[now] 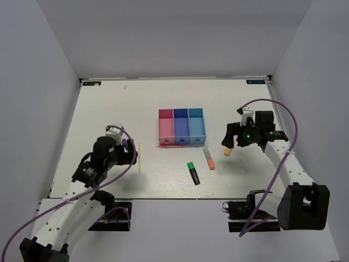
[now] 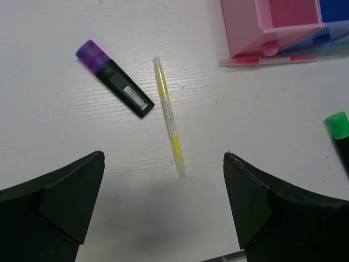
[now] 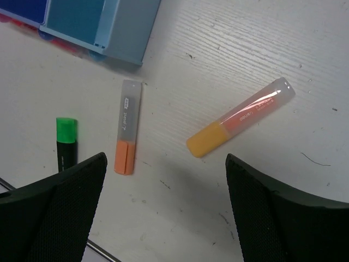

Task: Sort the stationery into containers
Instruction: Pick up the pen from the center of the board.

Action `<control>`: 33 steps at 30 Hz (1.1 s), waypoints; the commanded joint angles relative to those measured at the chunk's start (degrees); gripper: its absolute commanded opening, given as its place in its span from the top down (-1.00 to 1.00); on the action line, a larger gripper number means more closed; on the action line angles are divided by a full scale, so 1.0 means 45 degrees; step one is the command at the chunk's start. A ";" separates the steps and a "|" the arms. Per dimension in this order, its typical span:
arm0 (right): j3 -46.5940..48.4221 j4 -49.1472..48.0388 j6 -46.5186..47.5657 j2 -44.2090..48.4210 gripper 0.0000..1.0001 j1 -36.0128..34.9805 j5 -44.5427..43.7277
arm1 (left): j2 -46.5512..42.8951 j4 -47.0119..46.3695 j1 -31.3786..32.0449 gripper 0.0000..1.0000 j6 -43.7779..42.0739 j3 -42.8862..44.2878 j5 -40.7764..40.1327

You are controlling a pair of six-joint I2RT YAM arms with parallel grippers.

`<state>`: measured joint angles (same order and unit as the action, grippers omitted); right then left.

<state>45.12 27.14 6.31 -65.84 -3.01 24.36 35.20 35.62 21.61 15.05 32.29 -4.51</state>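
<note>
Six pens lie flat on the white tabletop point(image 1: 109, 109), all of them outside the bins. Start on the left: your left fingers point(image 2: 65, 202) are spread wide apart and hold nothing. They hang over the tabletop. The purple marker point(image 2: 114, 79) with its black body lies just past them, a bit to the left. The thin yellow stick point(image 2: 169, 117) lies beside it, and in the left wrist view it shows in the gap between the two fingers. Next come the three bins, joined in a row near the middle: the pink bin point(image 1: 166, 139), then the blue-purple bin point(image 1: 180, 139), then the light blue bin point(image 1: 196, 137). The thin pink stick point(image 2: 267, 60) lies right along the front of the pink bin, on the tabletop. The green and black highlighter point(image 1: 193, 172) lies nearer to you, in front of the bins. The orange-grey marker point(image 3: 128, 126) lies just to its right, close to the front corner of the light blue bin. The short orange-yellow marker point(image 3: 240, 117) comes next, a little apart from it. Your right fingers point(image 3: 54, 207) hang above that short marker, wide apart too, with nothing in them.
</note>
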 commanded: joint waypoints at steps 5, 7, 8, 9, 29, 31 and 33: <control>0.0109 -0.0346 -0.0151 0.0199 -0.81 0.0042 -0.0003 | 0.0244 0.0230 0.0023 -1.00 -0.0004 0.0011 0.0847; 0.0090 -0.0327 -0.0190 0.0179 -0.81 0.0043 -0.0042 | 0.0206 0.0269 0.0023 -1.00 0.0054 0.0030 0.0847; 0.0109 -0.0308 -0.0132 0.0179 -0.81 0.0043 -0.0023 | 0.0205 0.0288 0.0042 -1.00 0.0035 0.0031 0.0847; 0.0090 -0.0307 -0.0151 0.0198 -0.81 0.0024 -0.0023 | 0.0186 0.0288 -0.0016 -1.00 0.0035 0.0011 0.0789; -0.0048 0.0511 0.1645 0.1292 -0.56 -0.0016 0.0347 | 0.8596 0.1537 0.0043 -0.36 0.4037 0.4535 -0.2546; -0.0066 0.0552 0.1723 0.1369 -0.56 -0.0016 0.0407 | 0.9499 0.1577 -0.0074 -0.29 0.4214 0.4912 -0.2669; -0.0086 0.0649 0.1743 0.1526 -0.56 0.0004 0.0368 | 1.0690 0.1713 -0.0385 -0.29 0.4505 0.5710 -0.2688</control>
<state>44.42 28.95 12.93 -60.86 -3.07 24.62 79.94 40.77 21.06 31.44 54.15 -12.78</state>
